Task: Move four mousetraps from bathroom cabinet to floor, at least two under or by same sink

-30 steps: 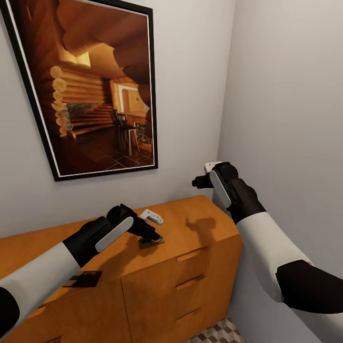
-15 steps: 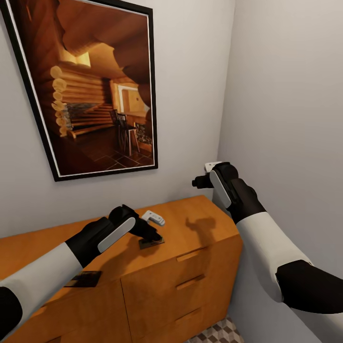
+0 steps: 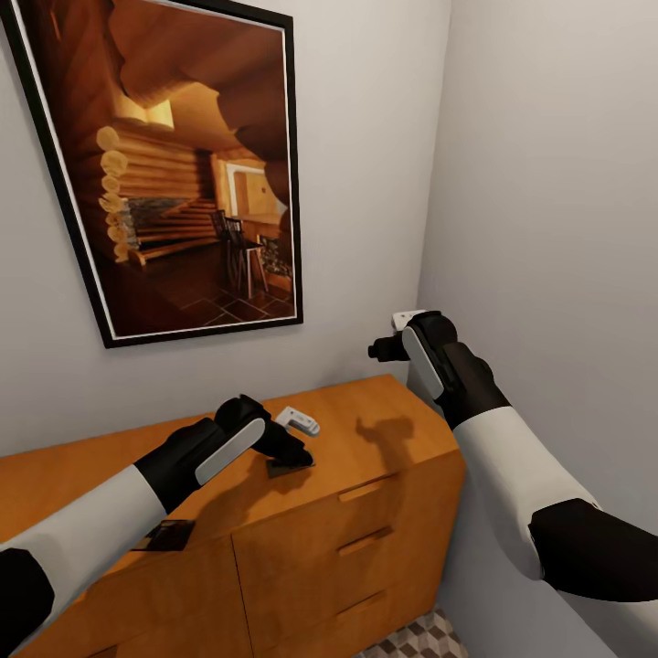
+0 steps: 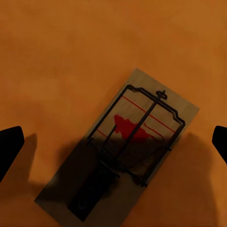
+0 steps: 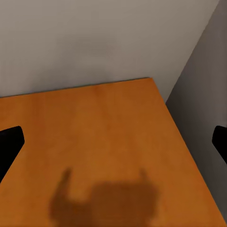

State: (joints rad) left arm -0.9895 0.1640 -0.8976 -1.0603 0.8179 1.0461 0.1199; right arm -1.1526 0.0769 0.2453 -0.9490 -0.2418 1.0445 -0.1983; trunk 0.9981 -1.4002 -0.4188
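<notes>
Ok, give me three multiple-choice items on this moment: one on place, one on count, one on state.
1. The mousetrap under the left pincer lies where?
A. on the cabinet top
B. on the floor
C. in a drawer

2. How many mousetraps show on the cabinet in the head view?
A. one
B. two
C. four

3. The left pincer is:
A. shut on the trap
B. open above it
C. shut, empty

Key: 1 A, orange wood surrounds the trap; 2 B, a second mousetrap lies near the front edge; 3 B, its fingertips stand wide apart.

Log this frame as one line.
phase: pre-grasp | left end effector: open over mousetrap on cabinet | right end effector: open, raised
</notes>
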